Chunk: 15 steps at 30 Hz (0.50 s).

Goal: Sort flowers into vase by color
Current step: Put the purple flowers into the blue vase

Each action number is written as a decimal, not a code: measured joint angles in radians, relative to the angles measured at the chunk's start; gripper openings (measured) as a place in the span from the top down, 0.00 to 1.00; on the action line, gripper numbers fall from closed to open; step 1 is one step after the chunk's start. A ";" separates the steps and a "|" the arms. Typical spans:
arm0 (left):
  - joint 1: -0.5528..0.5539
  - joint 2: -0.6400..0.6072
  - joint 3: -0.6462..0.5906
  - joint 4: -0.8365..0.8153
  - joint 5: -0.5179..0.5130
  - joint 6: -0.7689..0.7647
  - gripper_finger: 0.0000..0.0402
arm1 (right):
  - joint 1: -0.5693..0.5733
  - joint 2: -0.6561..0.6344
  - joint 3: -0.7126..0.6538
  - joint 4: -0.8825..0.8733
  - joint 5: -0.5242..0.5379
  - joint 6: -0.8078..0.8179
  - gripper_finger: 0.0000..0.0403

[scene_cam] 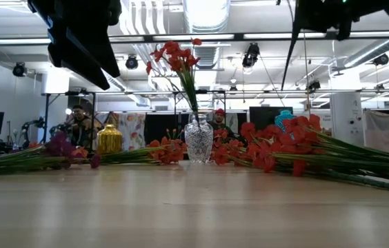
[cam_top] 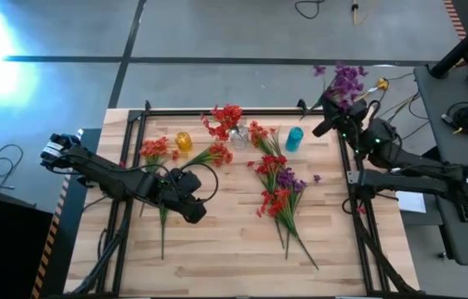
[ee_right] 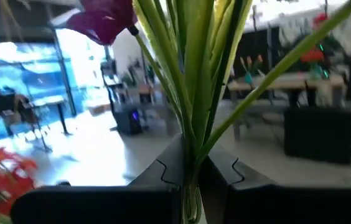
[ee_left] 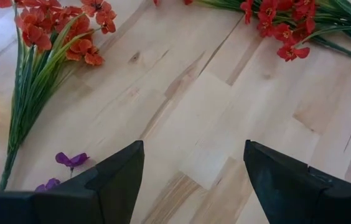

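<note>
The right gripper (ee_right: 191, 177), raised beyond the table's (cam_top: 217, 257) far right corner, clamps a purple sprig (cam_top: 346, 83) by its stems for vase delivery, while the left gripper (ee_left: 191, 180) hovers spread open above the table, loose flowers (cam_top: 277, 187) awaiting sorting.

overhead view, table-level view, both sharing clear vase (cam_top: 238, 137)

Wooden table (cam_top: 217, 249) with scattered flowers (cam_top: 280, 187) and three vases (cam_top: 238, 137).
</note>
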 joint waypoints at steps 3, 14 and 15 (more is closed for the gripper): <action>0.000 0.000 0.000 -0.001 0.000 0.000 0.35 | -0.013 0.046 -0.008 -0.025 -0.003 0.026 0.94; 0.000 0.000 0.000 -0.001 0.000 0.000 0.35 | -0.011 0.121 0.004 -0.024 -0.012 0.033 0.94; 0.000 0.000 0.000 -0.001 0.000 0.000 0.35 | -0.011 0.116 0.012 -0.016 -0.011 0.034 0.94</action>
